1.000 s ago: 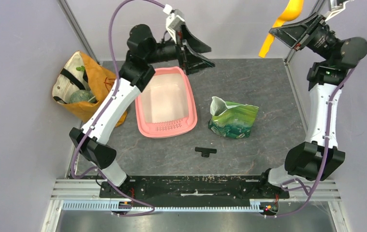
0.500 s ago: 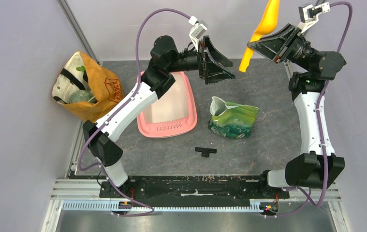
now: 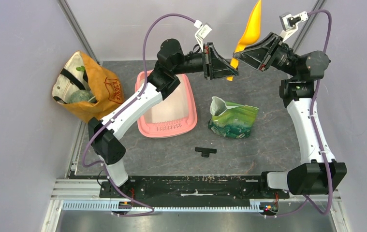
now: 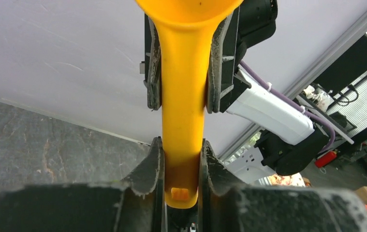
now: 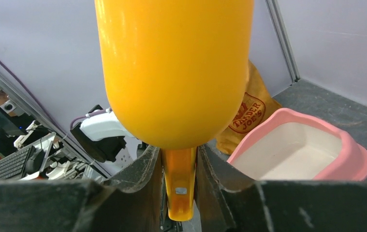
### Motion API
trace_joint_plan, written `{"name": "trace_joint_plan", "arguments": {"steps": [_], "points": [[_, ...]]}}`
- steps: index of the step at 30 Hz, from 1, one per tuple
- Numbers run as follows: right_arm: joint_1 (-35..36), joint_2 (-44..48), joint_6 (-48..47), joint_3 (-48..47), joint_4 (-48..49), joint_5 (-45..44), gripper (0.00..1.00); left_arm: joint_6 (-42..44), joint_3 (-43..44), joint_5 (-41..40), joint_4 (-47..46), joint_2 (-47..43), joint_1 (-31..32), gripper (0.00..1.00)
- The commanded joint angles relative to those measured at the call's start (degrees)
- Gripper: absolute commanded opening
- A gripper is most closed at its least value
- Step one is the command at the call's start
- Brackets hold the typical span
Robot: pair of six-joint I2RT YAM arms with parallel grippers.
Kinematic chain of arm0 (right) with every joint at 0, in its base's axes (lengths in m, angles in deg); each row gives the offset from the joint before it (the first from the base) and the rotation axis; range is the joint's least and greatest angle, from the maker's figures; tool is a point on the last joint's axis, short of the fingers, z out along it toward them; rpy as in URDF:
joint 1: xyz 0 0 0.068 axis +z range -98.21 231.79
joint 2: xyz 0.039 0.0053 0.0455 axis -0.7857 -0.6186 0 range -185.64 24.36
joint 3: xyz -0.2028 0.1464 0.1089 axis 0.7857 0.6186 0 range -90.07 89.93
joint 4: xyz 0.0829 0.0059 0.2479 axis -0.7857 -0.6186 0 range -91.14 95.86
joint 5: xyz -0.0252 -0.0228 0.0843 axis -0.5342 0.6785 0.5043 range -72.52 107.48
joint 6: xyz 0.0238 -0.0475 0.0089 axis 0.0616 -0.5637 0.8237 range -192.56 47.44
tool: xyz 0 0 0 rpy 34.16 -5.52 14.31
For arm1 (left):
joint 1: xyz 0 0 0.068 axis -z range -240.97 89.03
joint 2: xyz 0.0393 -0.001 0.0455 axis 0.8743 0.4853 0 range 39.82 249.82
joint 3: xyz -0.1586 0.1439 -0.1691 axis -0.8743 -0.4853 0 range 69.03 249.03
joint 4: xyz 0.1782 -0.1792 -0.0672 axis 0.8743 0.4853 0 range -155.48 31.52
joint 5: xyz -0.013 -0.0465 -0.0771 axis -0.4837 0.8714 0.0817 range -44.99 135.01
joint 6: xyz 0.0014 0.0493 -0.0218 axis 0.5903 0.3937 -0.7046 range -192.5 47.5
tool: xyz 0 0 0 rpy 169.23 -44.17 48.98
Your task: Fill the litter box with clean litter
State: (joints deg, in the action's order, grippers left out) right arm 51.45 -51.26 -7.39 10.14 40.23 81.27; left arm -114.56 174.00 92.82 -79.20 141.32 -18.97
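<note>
Top view: the litter box [image 3: 168, 129] lies flat on the table [image 3: 263, 145], left of centre, slotted lip toward the arm bases, pale inside showing. The green foil bag [image 3: 233, 119] stands near its right side, not touching. The orange-tan bag [image 3: 96, 82] sits at the table's left edge, and a small black piece [image 3: 205, 151] lies nearer the bases. Both arms reach over the far edge, where the left gripper [image 3: 228, 70] and right gripper [image 3: 243, 52] meet on an orange scoop [image 3: 253, 24], bowl uppermost. Left wrist view: the left fingers are pressed against both sides of the handle's end, and the right fingers pinch the same handle further up. Right wrist view: the bowl fills the upper frame, handle pinched between the right fingers. Litter box low right, beside the orange-tan bag.
</note>
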Motion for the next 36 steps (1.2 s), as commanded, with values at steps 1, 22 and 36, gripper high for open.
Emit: {"name": "trace_joint_plan", "arguments": {"steps": [1,22,36], "points": [[0.04,2.15,-8.19,-2.42,-9.55,-2.11,0.37,0.39,0.17,1.27,-0.77,-0.98,-1.46,0.02],[-5.76,-5.98,-53.05,-40.27,-96.96,-14.95,0.94,99.83,2.94,-36.65,55.73,-12.85,-1.05,0.02],[2.41,-6.85,-58.83,-35.89,-101.52,-16.22,0.68,103.60,4.91,-40.25,58.19,-11.59,3.35,0.02]]}}
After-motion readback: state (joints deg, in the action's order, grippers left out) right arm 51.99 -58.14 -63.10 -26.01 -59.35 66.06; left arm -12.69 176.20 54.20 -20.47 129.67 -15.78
